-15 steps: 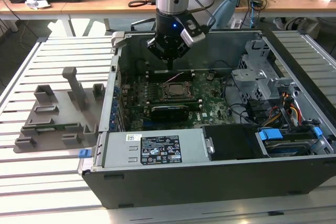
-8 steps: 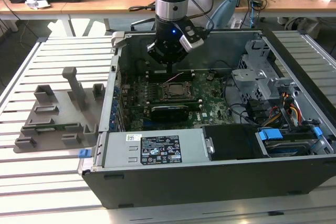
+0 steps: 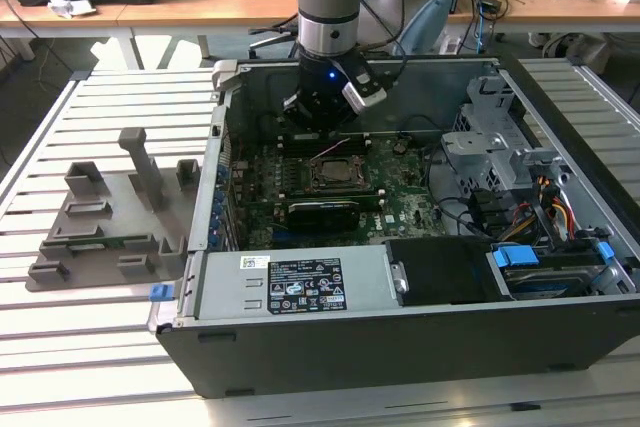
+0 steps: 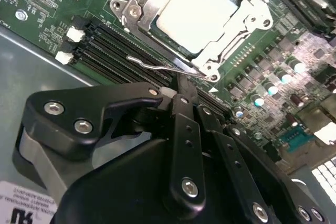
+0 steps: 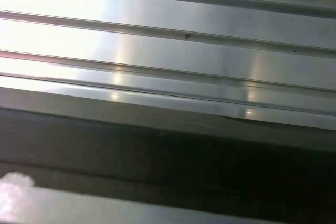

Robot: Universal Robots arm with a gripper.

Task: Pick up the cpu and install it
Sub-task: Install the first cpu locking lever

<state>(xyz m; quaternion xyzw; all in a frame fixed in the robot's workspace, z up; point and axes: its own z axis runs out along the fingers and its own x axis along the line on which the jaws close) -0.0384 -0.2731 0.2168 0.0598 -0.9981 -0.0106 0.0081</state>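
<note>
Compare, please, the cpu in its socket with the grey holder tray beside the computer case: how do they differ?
The cpu is a small flat silvery square lying in the motherboard socket inside the computer case; the holder tray is much larger, matte grey, with upright posts, and sits outside the case on the slatted table. The gripper hangs close above the cpu, well away from the tray. Both lie flat.

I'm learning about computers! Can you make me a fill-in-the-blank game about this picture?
1. The silvery cpu sits in the socket on the ____ motherboard.
2. The gripper is inside the open computer ____.
3. On the exterior view's left, a ____ holder lies on the slatted table.

Missing words: green; case; grey
</note>
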